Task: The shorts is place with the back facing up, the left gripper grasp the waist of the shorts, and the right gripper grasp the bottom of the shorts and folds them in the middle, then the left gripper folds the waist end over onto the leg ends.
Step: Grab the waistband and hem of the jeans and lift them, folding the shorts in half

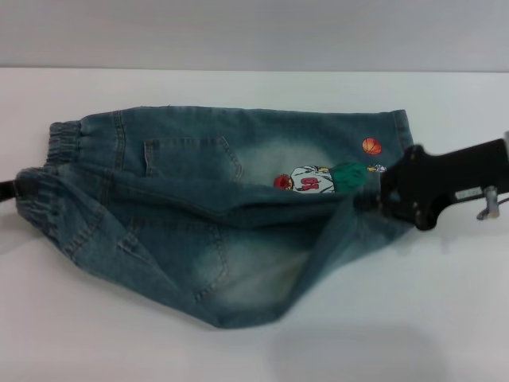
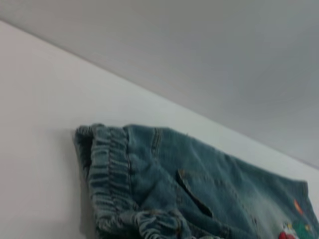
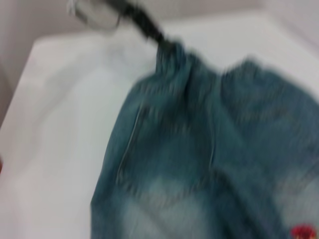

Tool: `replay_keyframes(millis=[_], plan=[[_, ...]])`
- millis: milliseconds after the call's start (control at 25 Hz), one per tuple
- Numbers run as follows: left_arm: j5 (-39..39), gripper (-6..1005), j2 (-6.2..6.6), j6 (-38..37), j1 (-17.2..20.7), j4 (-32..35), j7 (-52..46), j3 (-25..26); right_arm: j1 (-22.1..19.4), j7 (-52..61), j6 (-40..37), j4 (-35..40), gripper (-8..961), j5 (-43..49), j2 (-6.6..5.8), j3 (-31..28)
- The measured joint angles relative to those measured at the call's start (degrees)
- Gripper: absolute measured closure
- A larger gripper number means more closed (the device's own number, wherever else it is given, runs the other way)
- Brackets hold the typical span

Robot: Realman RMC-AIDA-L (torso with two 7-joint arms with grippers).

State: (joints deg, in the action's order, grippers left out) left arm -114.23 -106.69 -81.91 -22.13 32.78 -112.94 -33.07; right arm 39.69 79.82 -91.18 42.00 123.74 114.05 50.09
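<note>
Blue denim shorts (image 1: 199, 239) lie across the white table with the back pockets up, the elastic waist (image 1: 60, 143) at the left and the leg ends at the right. My right gripper (image 1: 372, 199) is shut on the near leg's hem, which is lifted and drawn in over the far leg beside a cartoon patch (image 1: 314, 180). My left gripper (image 1: 8, 191) shows only as a dark tip at the left edge, shut on the near waist corner; the right wrist view shows the left gripper (image 3: 160, 41) gripping that bunched waist. The left wrist view shows the waistband (image 2: 107, 169) close up.
The white table (image 1: 95, 326) extends around the shorts on every side, with its far edge meeting a grey wall (image 1: 254, 32). A small basketball patch (image 1: 371, 146) sits near the far leg hem.
</note>
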Motion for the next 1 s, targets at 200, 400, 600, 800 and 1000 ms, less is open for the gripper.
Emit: replay_keyframes(millis=[200, 400, 600, 800, 1000], plan=[[0.11, 959, -0.28, -2.24, -0.03, 0.00, 2.61, 6.57, -2.60, -4.20, 0.37, 0.30, 954, -7.69, -0.04, -2.29], [0.67, 959, -0.61, -4.27, -0.09, 0.01, 4.26, 11.99, -4.60, -8.89, 0.99, 0.19, 954, -11.90, 0.35, -5.15], [2.87, 959, -1.21, -3.95, -0.19, -0.44, 5.50, 12.45, -5.41, -10.58, 2.74, -0.84, 954, -13.05, 0.75, -7.34], [3.19, 958, -2.88, -0.69, -0.94, -0.41, 6.55, 12.84, -6.10, -12.69, 2.96, -3.07, 954, -15.51, 0.50, -10.25], [3.23, 954, -3.86, 2.85, -1.39, -0.47, 6.68, 13.04, -6.91, -13.10, 6.07, -3.26, 953, -15.87, 1.15, -13.36]])
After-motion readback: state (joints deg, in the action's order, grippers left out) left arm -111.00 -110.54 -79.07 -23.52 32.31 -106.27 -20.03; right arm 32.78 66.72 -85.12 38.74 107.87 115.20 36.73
